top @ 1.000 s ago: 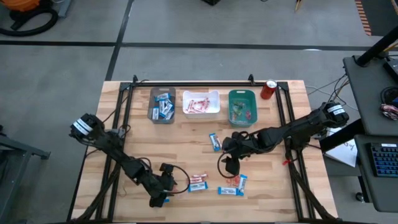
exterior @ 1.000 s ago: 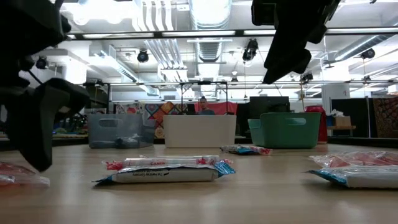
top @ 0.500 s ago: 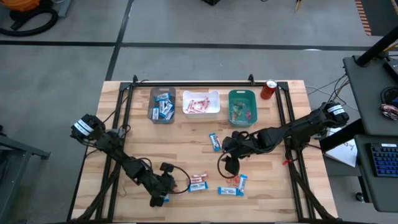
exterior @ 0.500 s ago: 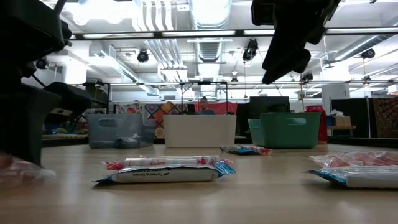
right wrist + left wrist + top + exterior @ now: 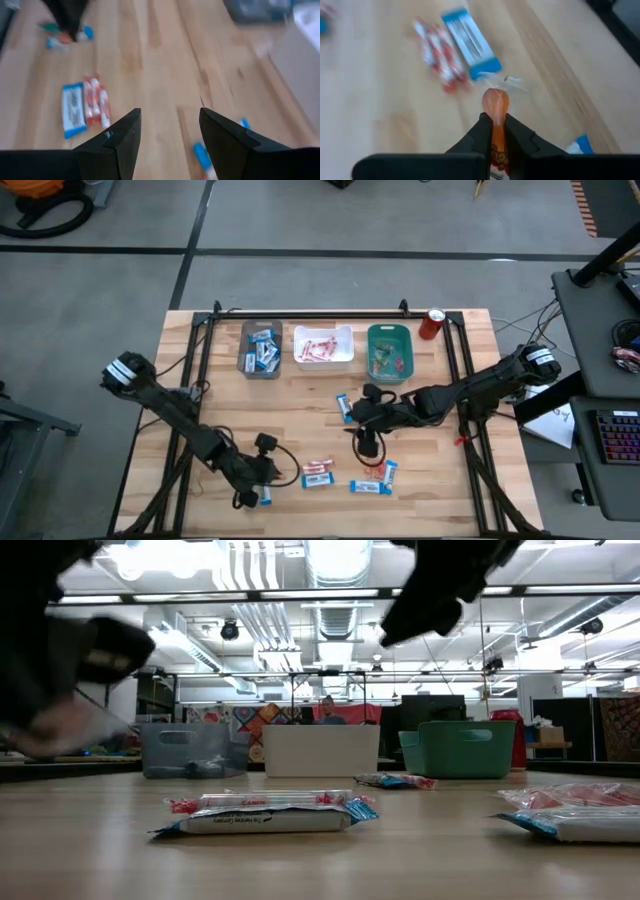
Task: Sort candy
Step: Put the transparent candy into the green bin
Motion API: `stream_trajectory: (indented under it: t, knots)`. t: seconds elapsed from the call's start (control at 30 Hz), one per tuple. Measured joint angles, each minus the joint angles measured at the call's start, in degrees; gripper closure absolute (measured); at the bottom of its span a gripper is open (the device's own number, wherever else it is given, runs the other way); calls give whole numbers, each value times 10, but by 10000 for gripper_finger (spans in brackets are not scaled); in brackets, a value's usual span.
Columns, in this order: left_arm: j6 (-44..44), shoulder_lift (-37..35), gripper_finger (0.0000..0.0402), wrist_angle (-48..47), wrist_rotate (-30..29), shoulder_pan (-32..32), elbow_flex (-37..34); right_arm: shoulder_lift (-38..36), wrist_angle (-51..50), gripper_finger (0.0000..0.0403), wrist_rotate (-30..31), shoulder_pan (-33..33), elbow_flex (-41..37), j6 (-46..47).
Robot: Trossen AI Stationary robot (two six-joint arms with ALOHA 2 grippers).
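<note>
From overhead we looked straight down on the whole table (image 5: pixel 300 395). Our low camera sat at tabletop height, facing the three bins (image 5: pixel 320 749) and the room beyond. Each wrist camera looked closely down at the wood; all shared the scattered candy (image 5: pixel 318 473).

— How many bins at the table's far edge?
— Three: a grey bin (image 5: pixel 260 349), a white bin (image 5: pixel 323 345), a teal bin (image 5: pixel 390 352). One red can (image 5: pixel 432 324) beside them.
— Loose candy on the wood?
— Hard to count exactly; about five bars, including one blue-and-white bar (image 5: pixel 345 408) lying alone, plus one orange piece (image 5: pixel 495 101) gripped by the left gripper (image 5: pixel 494 131).
</note>
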Motion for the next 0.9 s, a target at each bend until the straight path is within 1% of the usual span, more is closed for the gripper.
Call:
stream_trajectory:
  t: [0.2, 0.23, 0.37, 0.43, 0.53, 0.63, 0.77, 0.9]
  knots:
    - [72, -98, 390, -6, -101, 12, 0, 5, 156, 209, -8, 4, -10, -139]
    - [83, -113, 390, -2, -121, 18, 0, 8, 186, 209, -16, 4, -13, -161]
    - [122, -153, 390, 38, -201, 42, 0, 38, 313, 209, -26, 4, -20, -246]
    - [148, -159, 390, 74, -226, 56, 0, 59, 376, 209, -26, 4, -21, -285]
    - [185, -156, 390, 127, -238, 74, 0, 91, 465, 209, -25, 3, -21, -335]
    - [210, -147, 390, 142, -239, 83, 0, 112, 521, 209, -17, 2, -21, -373]
    - [214, -135, 390, 146, -239, 86, 0, 123, 535, 209, -9, 0, -21, -387]
    - [216, -121, 390, 178, -239, 87, 0, 126, 532, 209, -11, -6, -21, -375]
